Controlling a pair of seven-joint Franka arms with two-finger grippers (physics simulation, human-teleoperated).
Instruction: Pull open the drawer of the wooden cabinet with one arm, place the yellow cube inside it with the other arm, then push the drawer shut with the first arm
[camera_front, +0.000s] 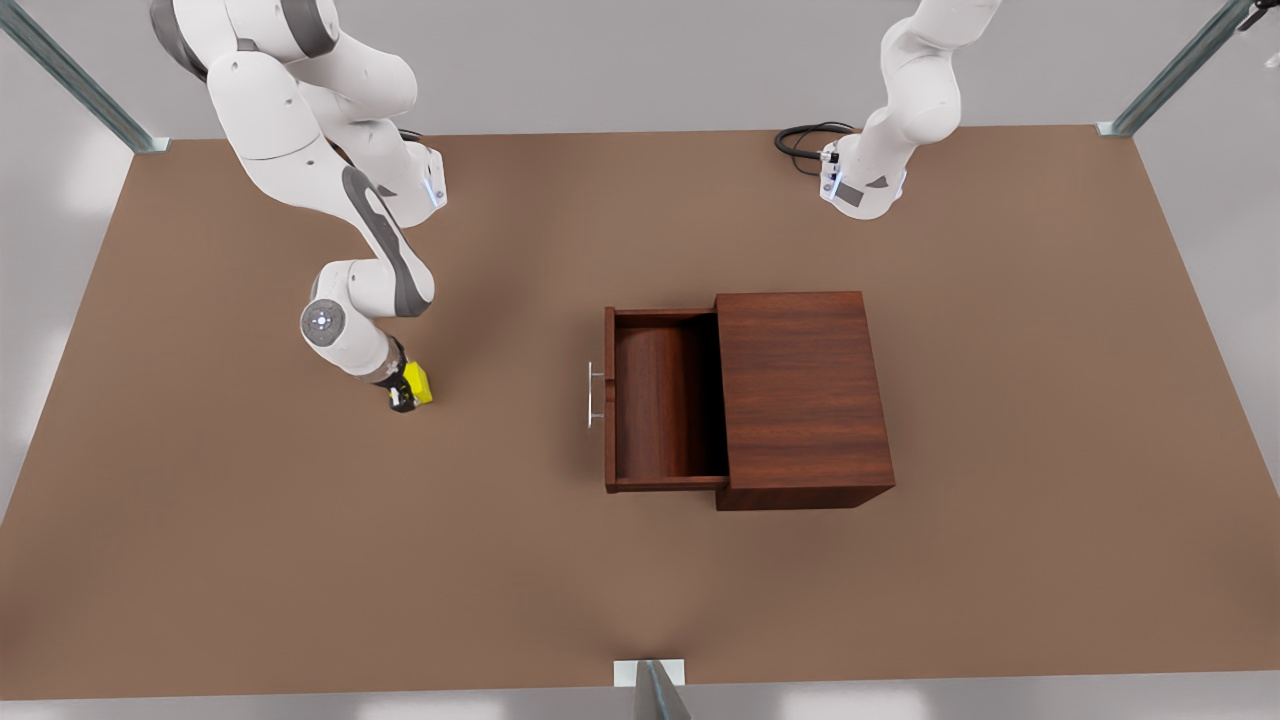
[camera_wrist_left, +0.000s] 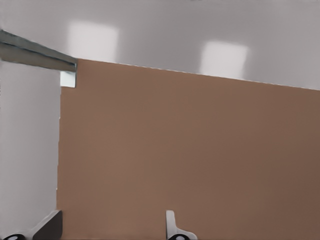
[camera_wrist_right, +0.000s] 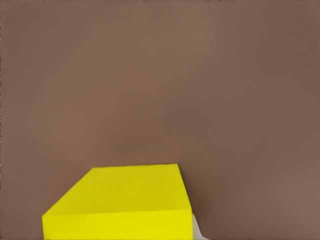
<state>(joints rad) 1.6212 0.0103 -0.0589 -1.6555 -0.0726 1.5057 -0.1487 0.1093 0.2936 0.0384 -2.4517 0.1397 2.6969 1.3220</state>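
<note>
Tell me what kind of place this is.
Most likely a simulated robot test bench: a bare brown table framed by metal posts, holding a wooden cabinet and a yellow cube at the right gripper.

Even, bright overhead light; pale glare patches sit on the grey floor, soft shadows fall beside the wooden cabinet (camera_front: 803, 398), and the wrist views look slightly blurred.

One cabinet (camera_front: 803, 398) – one cube (camera_front: 417, 383)
</note>
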